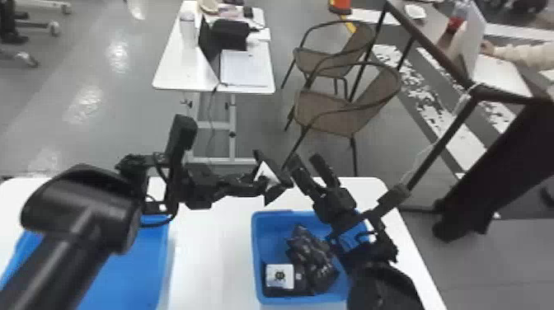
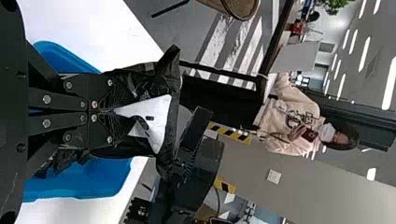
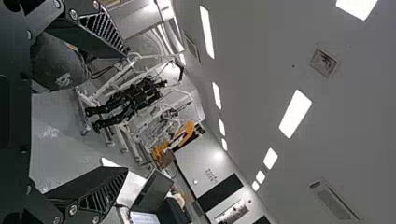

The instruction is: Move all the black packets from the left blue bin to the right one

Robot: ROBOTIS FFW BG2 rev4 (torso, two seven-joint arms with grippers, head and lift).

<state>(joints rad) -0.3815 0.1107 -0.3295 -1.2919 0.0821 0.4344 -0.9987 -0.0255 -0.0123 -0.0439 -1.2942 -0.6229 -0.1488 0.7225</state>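
Observation:
My left gripper (image 1: 261, 185) is above the white table, just left of the right gripper, and holds a black packet (image 1: 276, 175) with a white label. In the left wrist view the left gripper (image 2: 109, 112) is shut on the packet (image 2: 173, 116), pinching it by its middle. My right gripper (image 1: 315, 171) stands open above the far side of the right blue bin (image 1: 259, 247); in the right wrist view the right gripper (image 3: 123, 112) has nothing between its fingers. Several black packets (image 1: 311, 255) lie in that bin, one with a white label. The left blue bin (image 1: 136, 272) is partly hidden by my left arm.
The white table (image 1: 210, 255) runs between the bins. Beyond its far edge stand two brown chairs (image 1: 329, 111) and another white table (image 1: 177, 74). A dark metal frame (image 1: 441, 140) rises past the table's right side.

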